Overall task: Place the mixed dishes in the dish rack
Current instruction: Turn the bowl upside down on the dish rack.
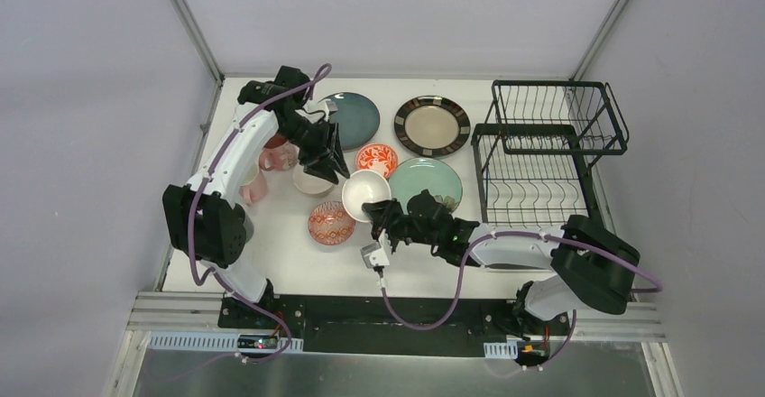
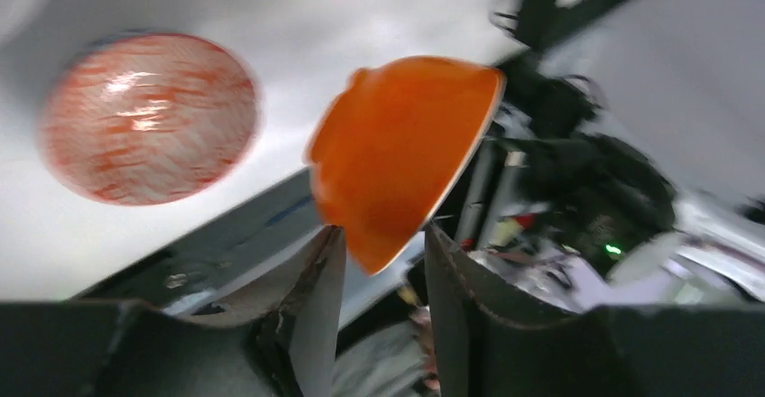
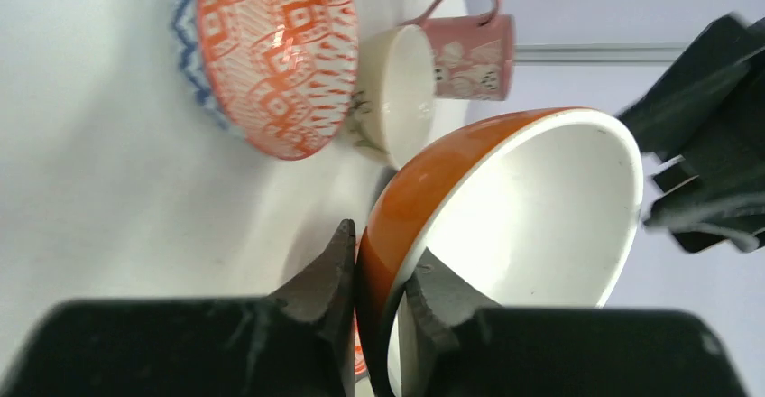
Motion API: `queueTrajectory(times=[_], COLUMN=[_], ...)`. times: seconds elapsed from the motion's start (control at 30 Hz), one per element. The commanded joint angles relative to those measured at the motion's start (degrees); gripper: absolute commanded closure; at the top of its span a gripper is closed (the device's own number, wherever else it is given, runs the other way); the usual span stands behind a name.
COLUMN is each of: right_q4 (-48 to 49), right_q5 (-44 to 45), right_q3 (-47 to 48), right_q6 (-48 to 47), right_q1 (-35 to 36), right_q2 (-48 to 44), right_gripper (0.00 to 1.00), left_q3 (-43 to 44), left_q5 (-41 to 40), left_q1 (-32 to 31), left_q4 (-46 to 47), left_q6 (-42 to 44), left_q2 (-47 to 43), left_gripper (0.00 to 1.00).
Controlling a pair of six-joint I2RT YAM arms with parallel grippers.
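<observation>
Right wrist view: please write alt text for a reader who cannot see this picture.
The jaws of the right gripper pinch the rim of an orange bowl, white inside, held on edge. Beyond it, on the white table, are a red-patterned bowl, a white bowl and a pink cup.

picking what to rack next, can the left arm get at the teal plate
Probably yes: the left gripper hangs just beside the teal plate, jaws apart, with nothing stacked on it.

left wrist cam = all motion blur, red-patterned bowl [image 2: 149, 117] smeared, stuff behind the orange bowl [image 2: 401, 149] unreadable tbh. top view: left arm [image 1: 244, 144] hides most of the pink cups [image 1: 275, 156] + edge of teal plate [image 1: 356, 119].
</observation>
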Motion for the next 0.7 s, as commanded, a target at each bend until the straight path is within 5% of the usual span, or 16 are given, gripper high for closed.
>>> queueTrajectory(times=[0.0, 0.3, 0.6, 0.67], right_q4=[4.63, 6.01, -2.01, -5.34], right_q5=[0.40, 2.64, 7.11, 8.99], right_q3=[-0.65, -2.55, 0.22, 0.94], right_q6=[4.24, 11.30, 45.46, 54.55], right_q1=[0.41, 0.43, -0.20, -0.95], right_q2=[-0.48, -2.47, -12.38, -15.66], right_gripper=[0.89, 0.94, 0.98, 1.00], left_q3=[2.98, 2.12, -3.48, -6.27], left_q5=[-1.25, -0.54, -1.28, -1.95], left_q1=[1.22, 2.89, 2.92, 2.92], left_q4=[2.33, 4.92, 13.77, 16.47], left_q6=[-1.28, -1.29, -0.33, -1.00], left_q2=[-1.86, -4.09, -12.89, -15.03], left_gripper=[0.59, 0.53, 0.28, 0.12])
